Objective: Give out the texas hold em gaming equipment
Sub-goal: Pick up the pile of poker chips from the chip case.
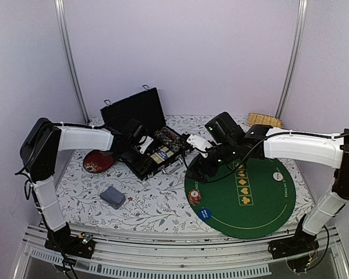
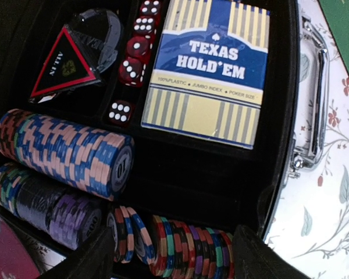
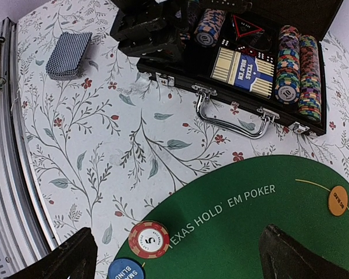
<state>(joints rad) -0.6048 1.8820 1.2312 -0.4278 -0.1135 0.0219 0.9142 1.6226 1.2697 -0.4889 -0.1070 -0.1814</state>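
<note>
The open black case (image 1: pixel 141 116) holds rows of striped poker chips (image 2: pixel 64 152), red dice and a Texas Hold'em card box (image 2: pixel 206 72). My left gripper (image 2: pixel 174 256) is open inside the case, its fingers straddling a row of chips (image 2: pixel 189 247). My right gripper (image 3: pixel 177 261) is open and empty above the left edge of the green poker mat (image 3: pixel 267 232). On the mat lie a red "5" chip (image 3: pixel 149 239), a blue blind button (image 3: pixel 126 270) and an orange button (image 3: pixel 337 200). A grey-blue deck of cards (image 1: pixel 113 196) lies on the cloth at the front left.
A round dark-red dish (image 1: pixel 98 161) sits left of the case. A white button (image 1: pixel 277 175) lies on the mat's right side. The case's chrome handle (image 3: pixel 230 113) faces the mat. A brush-like object (image 1: pixel 263 120) lies at the back right.
</note>
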